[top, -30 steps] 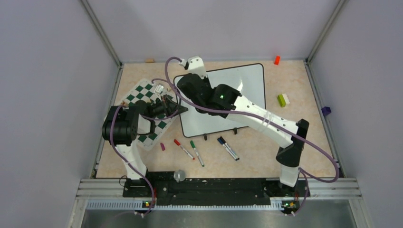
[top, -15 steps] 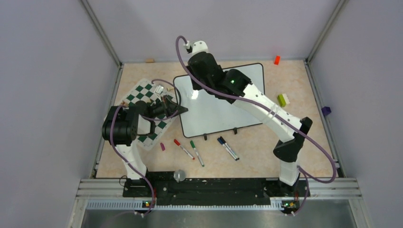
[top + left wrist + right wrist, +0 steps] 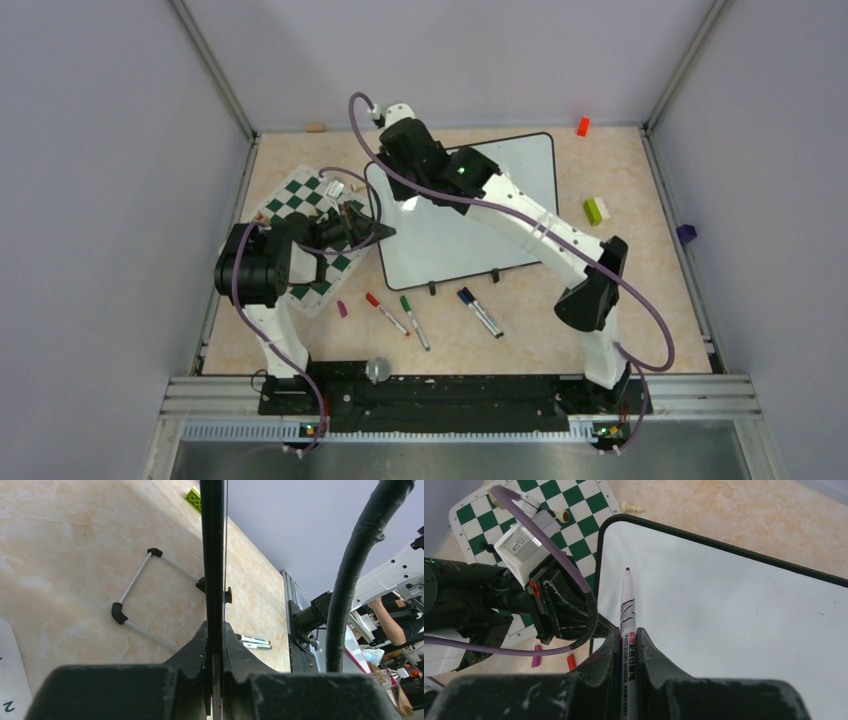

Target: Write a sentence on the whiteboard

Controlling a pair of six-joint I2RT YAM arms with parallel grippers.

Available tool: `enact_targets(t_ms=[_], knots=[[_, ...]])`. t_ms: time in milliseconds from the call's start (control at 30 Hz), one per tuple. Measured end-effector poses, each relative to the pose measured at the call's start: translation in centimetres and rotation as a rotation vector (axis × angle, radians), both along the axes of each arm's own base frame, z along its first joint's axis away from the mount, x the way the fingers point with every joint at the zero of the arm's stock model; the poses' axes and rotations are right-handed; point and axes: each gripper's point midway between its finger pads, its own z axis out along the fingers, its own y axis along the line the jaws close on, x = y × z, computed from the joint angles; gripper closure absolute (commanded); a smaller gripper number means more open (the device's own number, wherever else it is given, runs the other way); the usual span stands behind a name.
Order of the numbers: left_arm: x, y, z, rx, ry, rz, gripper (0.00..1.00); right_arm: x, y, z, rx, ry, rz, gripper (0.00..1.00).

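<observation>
From above, the right arm (image 3: 520, 225) has swung back left over the far-left corner of the whiteboard (image 3: 480, 200), mid-table. Left wrist: the left gripper (image 3: 215, 630) is clamped on the board's black edge. Right wrist: the right gripper (image 3: 628, 635) pinches a marker (image 3: 626, 605), tip towards the board.

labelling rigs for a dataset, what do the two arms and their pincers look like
The left arm and right arm are white links with bulky black joints, each trailing a purple cable. A green light glows on the right one. The left pincer and right pincer are black; the right's fingers look scuffed.
</observation>
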Motion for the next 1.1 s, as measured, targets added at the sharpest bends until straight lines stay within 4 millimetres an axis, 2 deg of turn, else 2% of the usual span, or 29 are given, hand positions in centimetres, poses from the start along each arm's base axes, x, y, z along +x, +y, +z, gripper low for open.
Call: enact_targets(t_ms=[367, 533, 1100], knots=[[-0.1, 0.0, -0.1, 0.0, 0.002, 0.001, 1.0, 0.6, 0.8, 0.4, 0.013, -0.017, 0.009, 1.0], [-0.1, 0.0, -0.1, 0.0, -0.001, 0.003, 1.0, 1.0, 1.4, -0.6, -0.002, -0.014, 0.012, 1.0], [-0.2, 0.0, 0.0, 0.003, -0.011, 0.005, 1.0, 2.2, 1.0, -0.8, -0.007, -0.022, -0.005, 1.0]])
